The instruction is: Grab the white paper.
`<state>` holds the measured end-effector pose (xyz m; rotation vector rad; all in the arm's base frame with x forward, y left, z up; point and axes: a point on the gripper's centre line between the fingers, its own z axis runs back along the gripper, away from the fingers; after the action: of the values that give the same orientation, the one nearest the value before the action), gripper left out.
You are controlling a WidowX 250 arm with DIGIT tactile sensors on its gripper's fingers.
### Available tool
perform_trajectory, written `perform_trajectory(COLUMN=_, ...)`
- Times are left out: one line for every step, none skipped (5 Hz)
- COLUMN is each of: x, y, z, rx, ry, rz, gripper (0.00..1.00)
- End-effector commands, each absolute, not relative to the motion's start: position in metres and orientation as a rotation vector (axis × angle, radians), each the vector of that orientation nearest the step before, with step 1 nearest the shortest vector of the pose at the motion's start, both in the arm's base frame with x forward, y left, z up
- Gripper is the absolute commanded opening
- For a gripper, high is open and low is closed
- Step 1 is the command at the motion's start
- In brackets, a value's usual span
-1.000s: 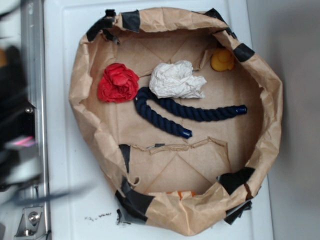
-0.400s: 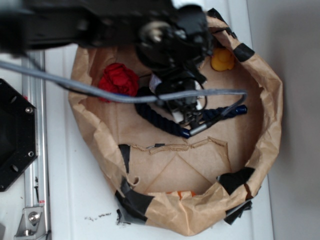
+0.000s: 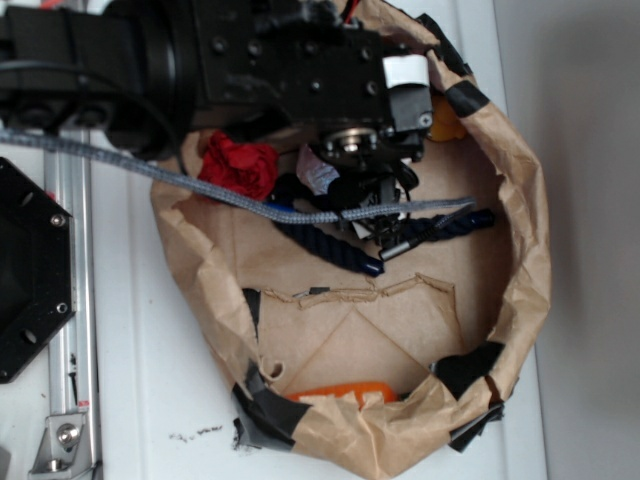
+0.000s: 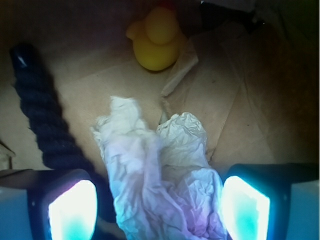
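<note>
Between the parted jaws, the white paper (image 4: 160,185) seemingly lies lengthwise toward the duck (image 4: 156,39).

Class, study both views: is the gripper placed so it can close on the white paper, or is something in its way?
Probably yes. The white paper sits between the open gripper's fingers, nothing between. The rope lies just left, the duck well beyond.

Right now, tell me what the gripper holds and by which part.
Nothing yet. The open gripper straddles the crumpled white paper wad, near end between its fingers, not clamped.
</note>
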<state>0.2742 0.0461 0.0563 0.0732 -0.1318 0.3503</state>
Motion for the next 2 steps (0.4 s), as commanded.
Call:
perform_trajectory(x=0.2728, y=0.0794, z=0.0437, rx=0.056, ry=-0.091, rz=0.321, gripper=0.05)
perform_trajectory(x=0.2756, y=0.0786, z=0.0452, rx=0.049, ry=-0.085, rz=0.323, gripper=0.00)
